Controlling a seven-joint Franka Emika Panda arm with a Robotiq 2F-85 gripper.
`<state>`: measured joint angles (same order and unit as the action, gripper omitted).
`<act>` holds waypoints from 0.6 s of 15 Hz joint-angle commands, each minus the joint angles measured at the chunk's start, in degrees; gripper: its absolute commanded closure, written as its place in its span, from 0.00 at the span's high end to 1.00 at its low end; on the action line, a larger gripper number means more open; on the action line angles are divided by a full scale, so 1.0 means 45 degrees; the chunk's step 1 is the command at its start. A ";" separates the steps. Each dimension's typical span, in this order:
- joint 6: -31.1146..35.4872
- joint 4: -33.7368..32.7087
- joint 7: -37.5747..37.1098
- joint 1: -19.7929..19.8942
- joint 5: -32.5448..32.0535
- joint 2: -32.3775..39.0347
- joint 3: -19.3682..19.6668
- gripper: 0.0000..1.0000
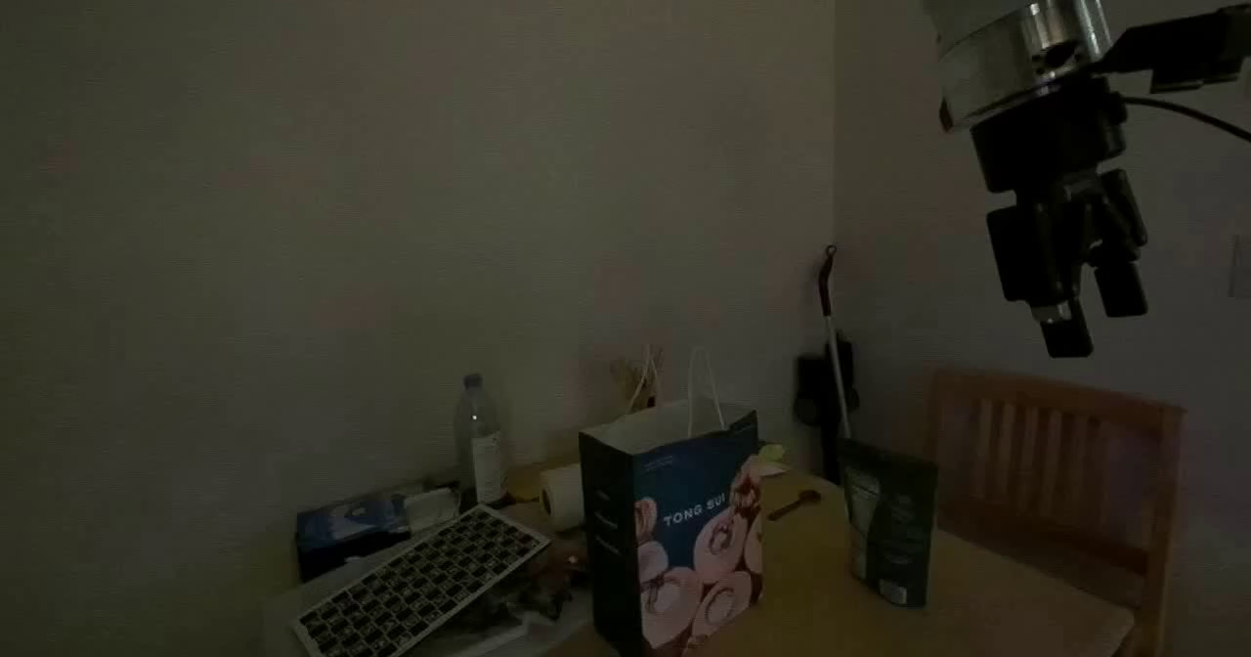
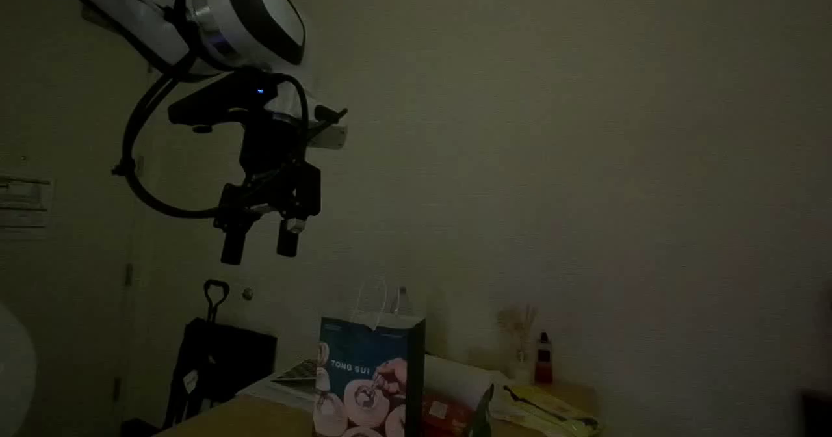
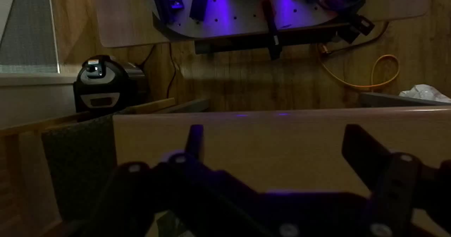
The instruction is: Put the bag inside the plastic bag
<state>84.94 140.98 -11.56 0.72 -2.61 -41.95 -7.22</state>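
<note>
The bag is a small dark green pouch (image 1: 891, 530) standing upright on the wooden table. In an exterior view only a green edge of it (image 2: 482, 417) shows, low in the picture. A green patch, likely the bag (image 3: 172, 224), shows at the bottom of the wrist view, mostly hidden by the gripper. The plastic bag (image 1: 674, 515) is larger, blue with pinkish round shapes and white handles. It stands upright beside the bag and also shows here (image 2: 364, 372). My gripper (image 1: 1095, 317) is open and empty, high above the table; its spread fingers also show here (image 2: 260, 252) and in the wrist view (image 3: 274, 131).
A black-and-white grid panel (image 1: 420, 579), a clear bottle (image 1: 479, 442), a blue box (image 1: 352, 530) and a spoon (image 1: 797, 503) lie around the bags. A wooden chair (image 1: 1056, 442) stands by the table. A red packet (image 2: 445, 417) sits behind the plastic bag.
</note>
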 commanded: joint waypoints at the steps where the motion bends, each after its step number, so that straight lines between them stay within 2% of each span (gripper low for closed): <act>1: -0.0022 -0.0021 -0.0060 -0.0115 -0.0041 0.0019 0.0083 1.00; 5: -0.0021 -0.0021 -0.0060 -0.0115 -0.0041 0.0019 0.0083 1.00; 9: 0.0235 -0.0100 0.0289 0.0268 -0.0789 0.1146 0.0546 1.00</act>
<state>85.09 141.01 -11.53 0.73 -3.34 -41.18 -6.37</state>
